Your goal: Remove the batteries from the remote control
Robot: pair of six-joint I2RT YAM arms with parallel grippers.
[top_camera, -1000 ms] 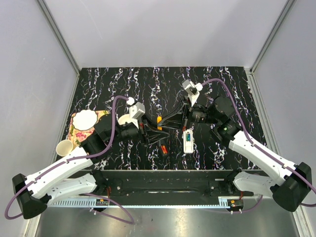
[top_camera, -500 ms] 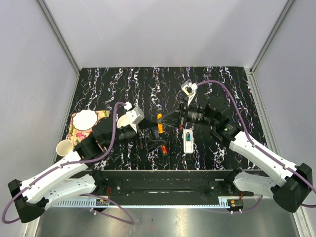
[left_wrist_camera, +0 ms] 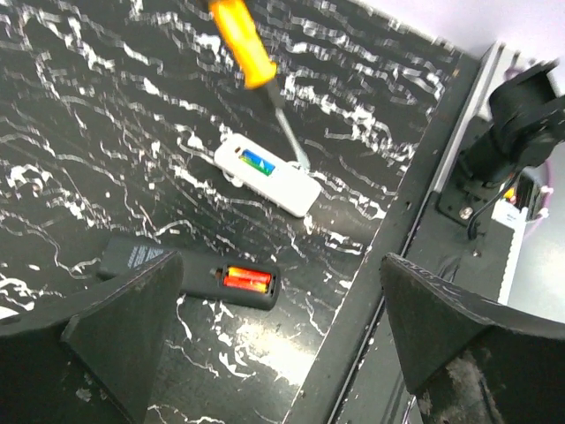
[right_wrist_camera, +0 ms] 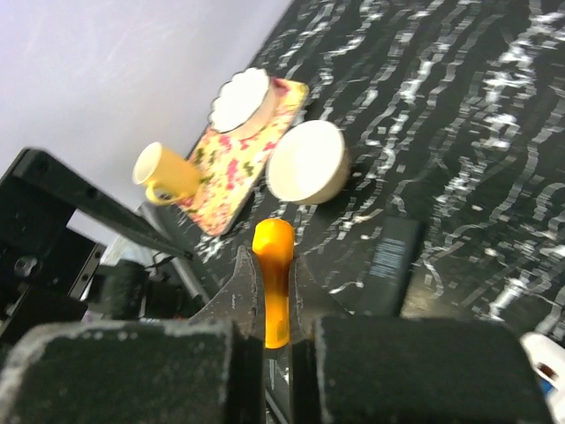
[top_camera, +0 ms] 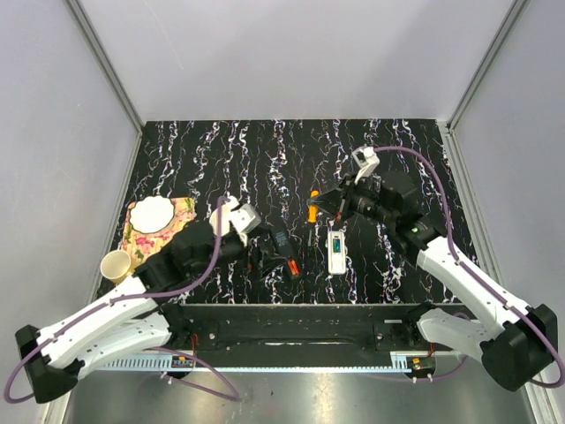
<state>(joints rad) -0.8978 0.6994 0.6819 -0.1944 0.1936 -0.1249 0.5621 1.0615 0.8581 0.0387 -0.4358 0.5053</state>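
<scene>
The right gripper [right_wrist_camera: 272, 296] is closed tight on the orange handle of a screwdriver [right_wrist_camera: 273, 247]. The handle is clamped between both fingers, and its rounded end stands out past them. In the left wrist view the screwdriver's thin metal shaft slants down to the remote control [left_wrist_camera: 282, 181], with the tip off to its side, clear of the battery slot.

The remote control is laid flat on the black marbled table [top_camera: 221, 150], slot face up, near the front edge and a little right of centre. The batteries [left_wrist_camera: 259, 161], one green and one blue, are seated side by side in the slot.

The left gripper [top_camera: 267, 251] is held wide open above the table, to the left of the remote control, with nothing between its fingers [left_wrist_camera: 124, 327]. A black remote [left_wrist_camera: 190, 272] is seen below it, lying flat near the white one but not touching it. Red and orange cells are exposed in its open compartment.

Further left, a white bowl [right_wrist_camera: 306, 161] is placed just beside a floral mat [right_wrist_camera: 234, 177], on which a white scalloped plate [right_wrist_camera: 240, 99] is set. A yellow cup [right_wrist_camera: 163, 172] is found next to the mat's near corner.
</scene>
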